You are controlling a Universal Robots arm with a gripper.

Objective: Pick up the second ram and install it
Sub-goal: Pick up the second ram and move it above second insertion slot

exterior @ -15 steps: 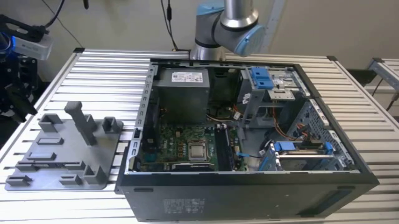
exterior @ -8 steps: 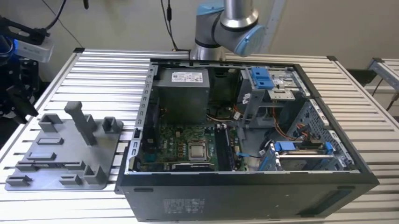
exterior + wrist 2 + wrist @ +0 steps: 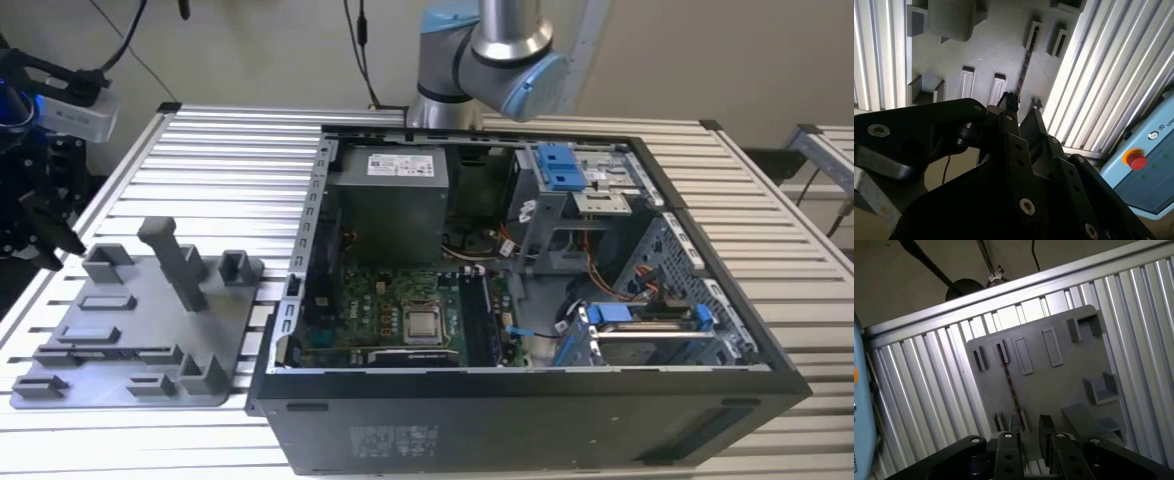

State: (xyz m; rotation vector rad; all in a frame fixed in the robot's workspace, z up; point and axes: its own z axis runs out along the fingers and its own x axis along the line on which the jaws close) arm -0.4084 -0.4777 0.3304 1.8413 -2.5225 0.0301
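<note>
Gripper (image 3: 1030,424) empty, jaws apart, near grey holder (image 3: 134,322) at exterior view's lower left. Second ram (image 3: 1009,382) stands edge-on in holder slots, close before jaws. I'd centre jaws across its flat faces, keep wrist square.

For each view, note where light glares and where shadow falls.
Exterior view: the slatted table glares pale, while the computer case is shadowed inside. Second wrist view: the gripper is a dark mass against the bright table. First wrist view: the grey holder tray is evenly lit, the second ram a dark line on it.
</note>
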